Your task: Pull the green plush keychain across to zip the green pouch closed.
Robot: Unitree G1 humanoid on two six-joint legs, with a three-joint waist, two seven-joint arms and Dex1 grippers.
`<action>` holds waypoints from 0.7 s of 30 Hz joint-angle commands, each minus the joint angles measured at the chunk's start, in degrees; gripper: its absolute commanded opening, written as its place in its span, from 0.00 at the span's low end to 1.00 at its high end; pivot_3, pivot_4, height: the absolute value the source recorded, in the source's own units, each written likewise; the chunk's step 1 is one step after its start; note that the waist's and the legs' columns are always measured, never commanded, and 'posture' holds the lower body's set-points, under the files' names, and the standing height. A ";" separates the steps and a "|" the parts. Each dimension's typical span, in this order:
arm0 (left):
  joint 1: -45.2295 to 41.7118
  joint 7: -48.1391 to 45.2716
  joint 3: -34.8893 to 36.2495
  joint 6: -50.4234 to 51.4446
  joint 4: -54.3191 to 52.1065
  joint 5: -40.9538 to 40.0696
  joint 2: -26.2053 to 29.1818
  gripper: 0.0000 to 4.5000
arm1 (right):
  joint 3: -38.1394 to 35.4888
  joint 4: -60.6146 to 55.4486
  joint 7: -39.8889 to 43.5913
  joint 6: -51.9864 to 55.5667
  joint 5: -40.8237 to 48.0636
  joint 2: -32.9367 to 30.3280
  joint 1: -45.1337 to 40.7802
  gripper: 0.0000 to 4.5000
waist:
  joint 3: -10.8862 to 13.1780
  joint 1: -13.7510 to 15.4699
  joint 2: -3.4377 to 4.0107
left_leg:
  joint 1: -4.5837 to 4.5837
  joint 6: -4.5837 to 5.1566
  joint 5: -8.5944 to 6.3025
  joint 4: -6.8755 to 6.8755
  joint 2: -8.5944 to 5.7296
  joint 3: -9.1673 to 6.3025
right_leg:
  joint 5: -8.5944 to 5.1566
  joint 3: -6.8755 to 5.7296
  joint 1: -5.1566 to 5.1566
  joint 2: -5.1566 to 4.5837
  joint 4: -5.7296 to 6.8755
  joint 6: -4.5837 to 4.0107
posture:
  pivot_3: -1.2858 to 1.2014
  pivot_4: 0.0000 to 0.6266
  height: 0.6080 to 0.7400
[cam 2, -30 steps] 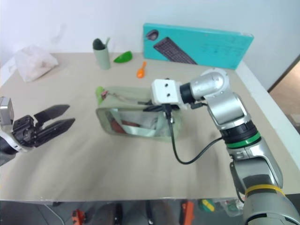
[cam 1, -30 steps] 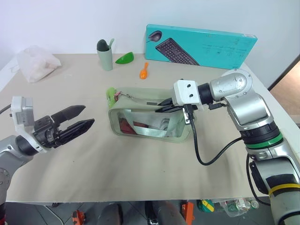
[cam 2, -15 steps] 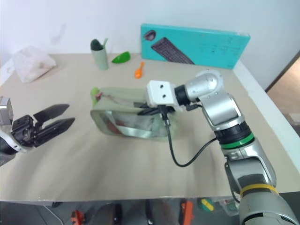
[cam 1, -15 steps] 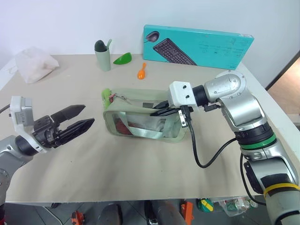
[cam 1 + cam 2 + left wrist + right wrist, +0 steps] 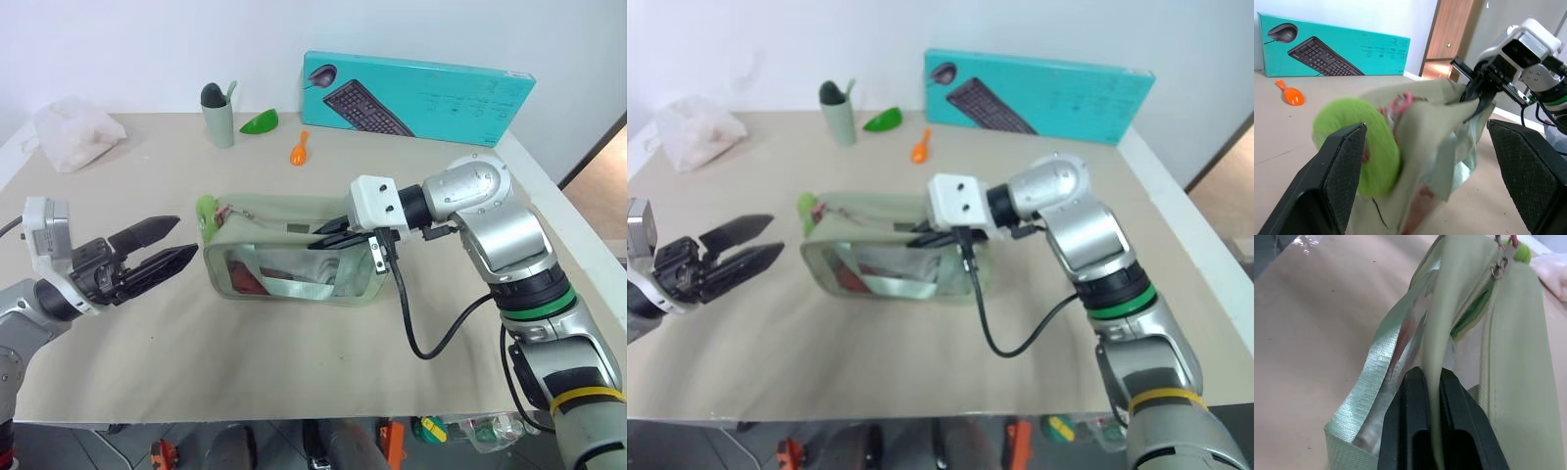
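- The green pouch [image 5: 294,259] stood mid-table, clear window facing the near edge, its zipper open along the top.
- The right gripper [image 5: 1432,396] had its black fingers pinched on a fold of the pouch's top edge toward the right end; the fabric sagged and draped between them, so it looked soft and light.
- The green plush keychain [image 5: 1359,144] hung at the pouch's left end, a fluffy lime oval on the zipper pull.
- The left gripper [image 5: 157,253] hovered just left of it, fingers spread wide, grasping nothing.
- I judged the charm squashy and easily slipped; best pinched through its middle, close to the pull, while the right end stayed anchored.
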 commanded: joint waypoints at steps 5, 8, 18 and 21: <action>-0.81 -0.42 0.21 -1.13 -0.54 0.17 -0.04 0.91 | -2.17 -0.85 -2.46 1.80 1.67 1.48 -1.04 0.70 | -0.03 0.00 -0.05 | 0.02 0.00 0.00 0.03 -0.02 -0.01 | 0.00 -0.02 0.03 -0.01 0.00 0.00 | 0.52 0.24 1.00; -1.14 -0.42 -0.16 -1.11 -0.47 0.21 -0.34 0.91 | -8.65 0.74 -3.07 7.64 9.26 2.31 -3.93 0.92 | -0.02 0.02 -0.04 | 0.03 -0.04 0.02 0.05 -0.05 0.00 | 0.02 -0.02 0.04 -0.01 0.01 0.01 | 0.52 0.24 1.00; -3.40 -3.88 -3.55 -0.10 -1.89 0.08 1.51 0.91 | -23.34 -4.03 1.41 19.29 24.24 -12.00 5.34 0.99 | -0.04 0.36 -0.07 | -0.16 0.00 -0.03 0.04 -0.19 -0.08 | -0.07 -0.06 0.04 -0.24 -0.08 0.14 | 0.52 0.24 1.00; -4.24 -4.89 -3.91 0.21 -2.51 -0.37 2.53 0.91 | -24.25 -5.00 0.57 17.89 22.03 -17.25 11.81 0.99 | -0.03 0.30 -0.07 | -0.18 0.00 -0.03 0.06 -0.25 -0.06 | -0.08 -0.04 0.03 -0.30 -0.09 0.17 | 0.52 0.24 1.00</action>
